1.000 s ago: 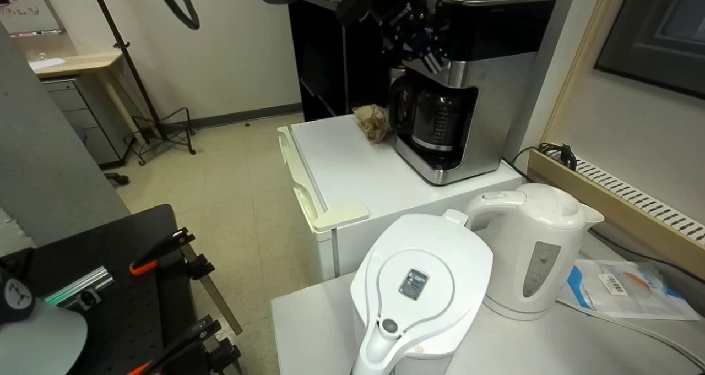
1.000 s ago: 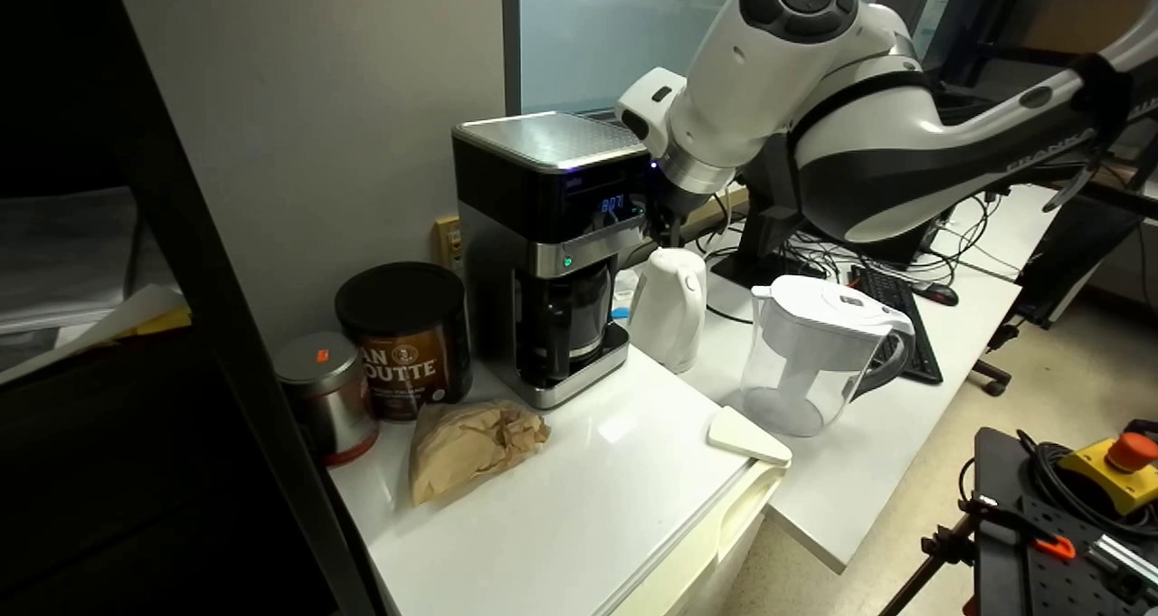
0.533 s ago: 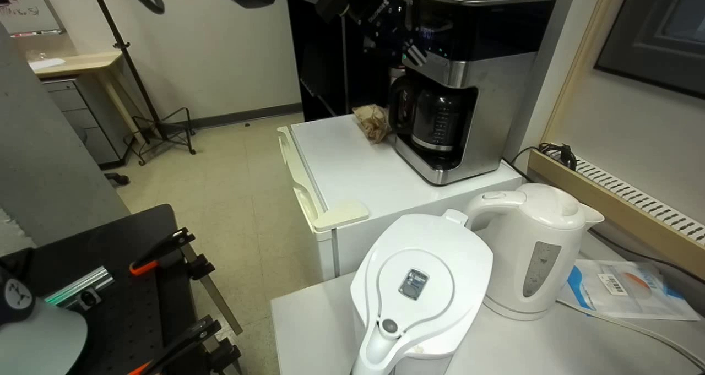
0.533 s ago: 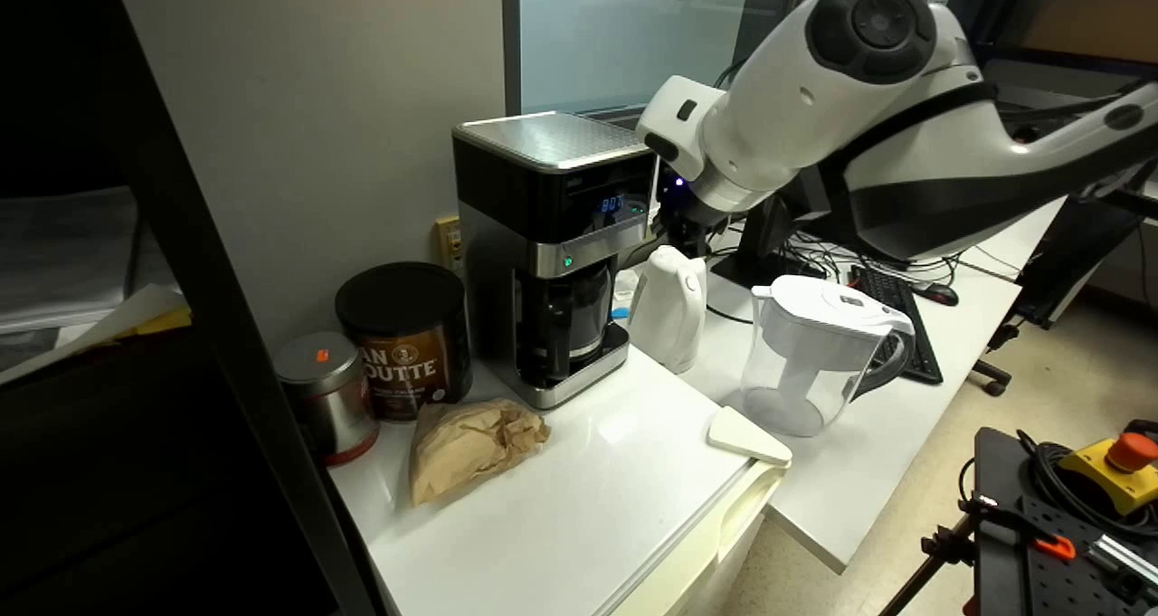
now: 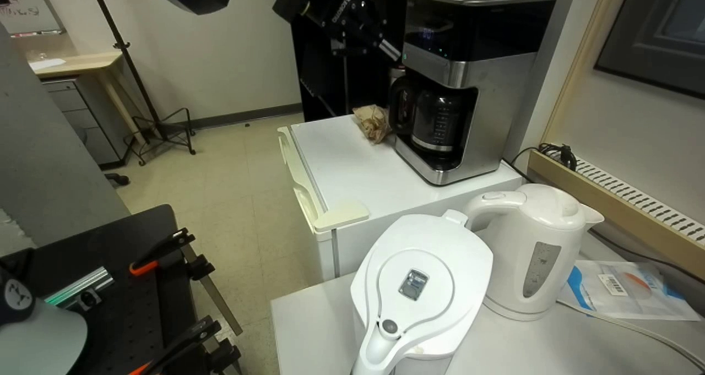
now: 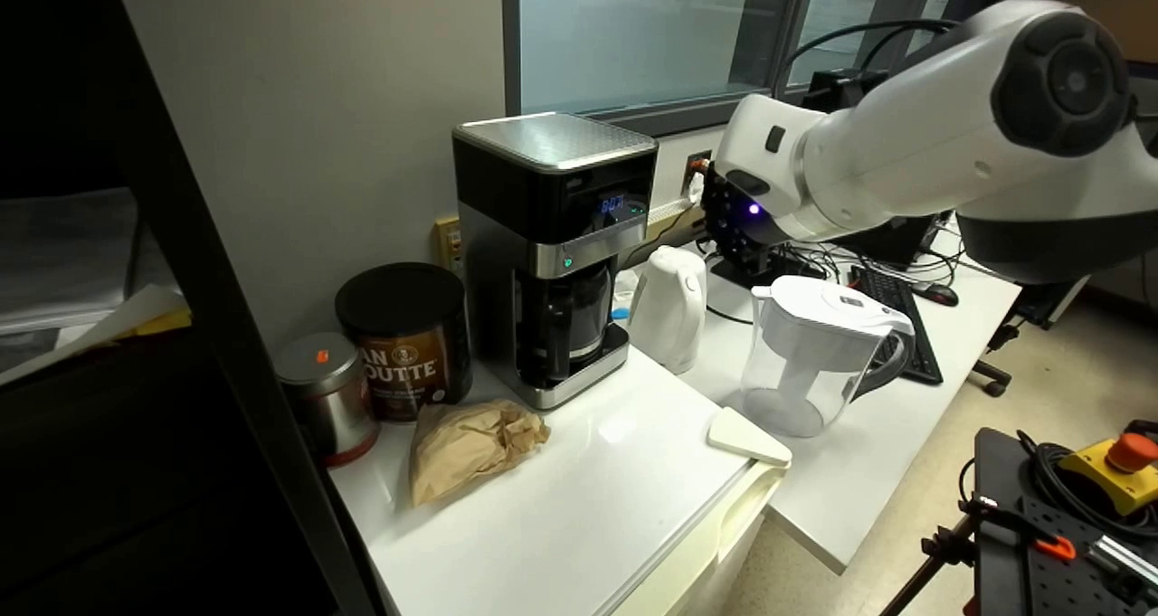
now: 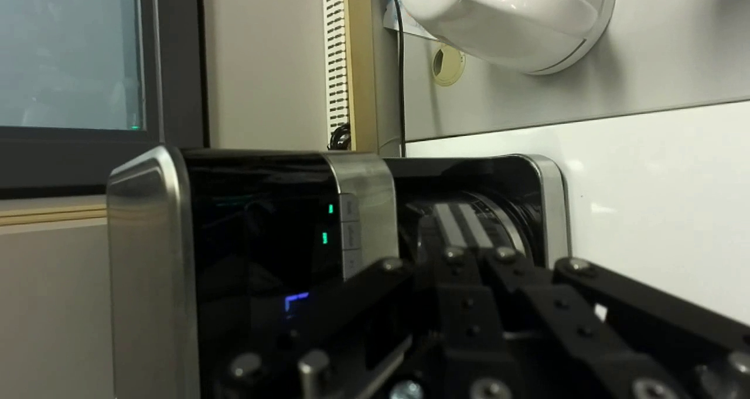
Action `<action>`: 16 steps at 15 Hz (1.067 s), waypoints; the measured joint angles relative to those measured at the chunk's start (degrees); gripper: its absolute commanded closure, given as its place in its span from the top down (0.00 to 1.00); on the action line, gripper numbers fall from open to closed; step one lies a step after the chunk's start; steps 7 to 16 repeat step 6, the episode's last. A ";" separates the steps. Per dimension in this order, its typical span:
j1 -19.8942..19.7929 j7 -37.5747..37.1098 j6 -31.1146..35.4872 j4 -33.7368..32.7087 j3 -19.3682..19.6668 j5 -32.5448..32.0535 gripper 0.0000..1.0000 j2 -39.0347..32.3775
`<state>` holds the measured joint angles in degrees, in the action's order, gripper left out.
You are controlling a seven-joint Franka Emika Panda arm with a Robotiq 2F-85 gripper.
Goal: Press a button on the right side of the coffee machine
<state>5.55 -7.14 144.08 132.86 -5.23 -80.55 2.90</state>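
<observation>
The coffee machine (image 5: pixel 504 97) stands on a white cabinet top, black above with silver front and sides. It also shows in an exterior view (image 6: pixel 507 191) and in the wrist view (image 7: pixel 252 211). Its dark glass carafe (image 5: pixel 438 119) sits inside. A blue clock display (image 6: pixel 612 203) is lit. In the wrist view a row of small grey buttons (image 7: pixel 350 235) lies on the silver strip, beside two green lights. My gripper (image 5: pixel 390 50) is shut and empty, in front of the machine and apart from it. In the wrist view its fingertips (image 7: pixel 463 226) lie together, pointing toward the carafe opening.
A white kettle (image 5: pixel 542 237) and a white filter pitcher (image 5: pixel 421 298) stand on the adjoining table. A crumpled paper bag (image 6: pixel 475 449), a large coffee can (image 6: pixel 403 345) and a smaller tin (image 6: pixel 326 390) stand on the machine's other side. A window wall is behind.
My gripper has drawn back from the machine's front and off to the side. The front panel's lights, covered before in an exterior view, now show. The machine has not moved.
</observation>
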 measured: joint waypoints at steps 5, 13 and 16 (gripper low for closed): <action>-0.01 -3.87 1.60 6.25 0.00 -5.89 0.00 4.70; -0.01 -4.59 1.84 7.30 0.00 -6.92 0.00 5.51; -0.01 -4.59 1.84 7.30 0.00 -6.92 0.00 5.51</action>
